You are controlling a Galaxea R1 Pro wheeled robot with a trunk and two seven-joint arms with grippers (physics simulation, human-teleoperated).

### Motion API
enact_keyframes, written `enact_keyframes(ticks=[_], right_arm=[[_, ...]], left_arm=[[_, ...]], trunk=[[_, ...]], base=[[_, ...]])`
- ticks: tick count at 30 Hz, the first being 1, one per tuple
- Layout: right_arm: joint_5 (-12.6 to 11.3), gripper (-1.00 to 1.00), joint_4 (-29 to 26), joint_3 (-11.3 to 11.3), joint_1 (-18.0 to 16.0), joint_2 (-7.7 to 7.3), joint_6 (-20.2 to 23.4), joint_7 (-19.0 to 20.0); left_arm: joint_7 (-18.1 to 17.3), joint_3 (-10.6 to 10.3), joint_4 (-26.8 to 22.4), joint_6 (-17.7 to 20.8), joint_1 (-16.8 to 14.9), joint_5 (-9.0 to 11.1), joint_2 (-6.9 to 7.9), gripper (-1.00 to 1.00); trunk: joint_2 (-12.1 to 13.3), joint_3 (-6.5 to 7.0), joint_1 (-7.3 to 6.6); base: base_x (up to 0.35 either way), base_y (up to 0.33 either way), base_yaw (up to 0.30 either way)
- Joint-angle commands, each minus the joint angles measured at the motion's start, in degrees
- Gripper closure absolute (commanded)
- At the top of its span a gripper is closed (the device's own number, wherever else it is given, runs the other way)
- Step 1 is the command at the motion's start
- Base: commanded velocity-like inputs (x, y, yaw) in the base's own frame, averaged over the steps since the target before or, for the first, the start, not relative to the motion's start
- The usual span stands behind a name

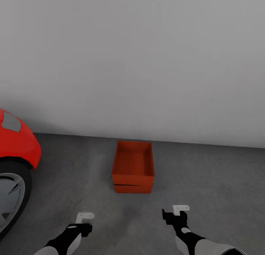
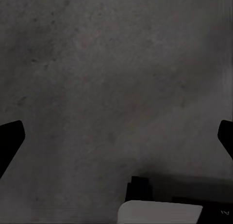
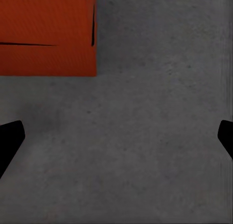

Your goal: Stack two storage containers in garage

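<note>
Left claw (image 1: 85, 217) and right claw (image 1: 180, 209) hang wide and empty; stacked storage containers (image 1: 133, 167) sit ahead between them. Withdraw straight, without nudging.

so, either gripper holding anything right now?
Nothing held. Left gripper and right gripper are both open and empty; the stacked containers sit on the floor.

The two stacked storage containers (image 1: 133, 168) are showing plain orange-red, a thin dark seam between them. The floor (image 1: 206, 181) is showing mottled dark grey, the wall (image 1: 147, 63) plain pale grey, the car (image 1: 18, 144) glossy red with a silver wheel (image 1: 9, 196).
</note>
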Motion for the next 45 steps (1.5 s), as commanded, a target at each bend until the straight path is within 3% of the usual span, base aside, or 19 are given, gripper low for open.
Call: enact_keyframes(ticks=[1,10,12,16,20,26,30,35,39,41,45], right_arm=[[-0.3,-1.0,0.2,0.5,-0.1,-0.02,-0.3,-0.1],[-0.3,-1.0,0.2,0.6,0.0,-0.25,-0.3,-0.1],[-0.2,-1.0,0.3,0.7,0.2,-3.62,1.0,-1.0],[-0.3,-1.0,0.3,0.7,0.9,-8.04,2.4,-1.2],[-0.3,-1.0,0.4,0.7,5.2,-9.05,2.7,-1.3],[-0.2,-1.0,0.4,0.7,19.5,-9.25,3.9,-1.4],[0.0,-1.0,0.4,0.8,24.5,-8.82,6.2,-1.3],[-0.1,-1.0,0.4,0.9,28.5,-8.47,7.7,-1.2],[-0.3,-1.0,0.4,0.7,30.0,-7.88,7.7,-1.0],[-0.4,-1.0,0.4,0.6,30.6,-6.51,7.6,-0.9],[-0.5,-1.0,0.4,0.5,31.0,-5.53,7.5,-0.9]], left_arm=[[0.3,-0.5,0.1,0.3,0.0,0.7,0.07,-1.0],[0.3,-0.5,1.5,0.2,0.0,2.3,0.21,-1.0],[0.3,-0.5,1.7,0.2,0.0,2.5,0.21,-1.0],[0.3,-0.5,2.9,0.3,0.0,2.5,0.25,-1.0],[0.3,-0.5,7.4,0.3,0.0,2.5,0.7,-1.0],[0.2,-0.5,12.3,0.2,0.4,2.6,2.61,-1.0],[0.2,-0.5,12.6,-1.6,2.5,2.7,2.8,-1.0],[0.1,-0.5,12.7,-7.3,9.2,2.7,2.64,-1.0],[-0.2,-0.4,12.7,-8.3,11.9,2.6,2.6,-1.0],[-1.7,-0.4,12.7,-8.6,13.4,2.6,2.59,-1.0],[-6.2,-0.5,12.7,-8.8,15.2,2.6,2.75,-1.0]], trunk=[[0.0,-0.05,0.01],[0.0,-0.05,0.01],[0.0,-0.05,0.01],[0.0,-0.05,0.01],[0.0,-0.05,0.01],[0.0,-0.05,0.01],[0.0,-0.05,0.01],[0.0,-0.05,0.01],[0.0,-0.05,0.01],[0.0,-0.05,0.01],[0.0,0.02,0.01]], base=[[0.0,0.0,0.0],[0.0,0.0,0.0],[0.0,0.0,0.0],[0.0,0.0,0.0],[0.0,0.0,0.0],[0.0,0.0,0.0],[0.0,0.0,0.0],[0.0,0.0,0.0],[0.0,0.0,0.0],[0.0,0.0,0.0],[0.0,0.0,0.0]])
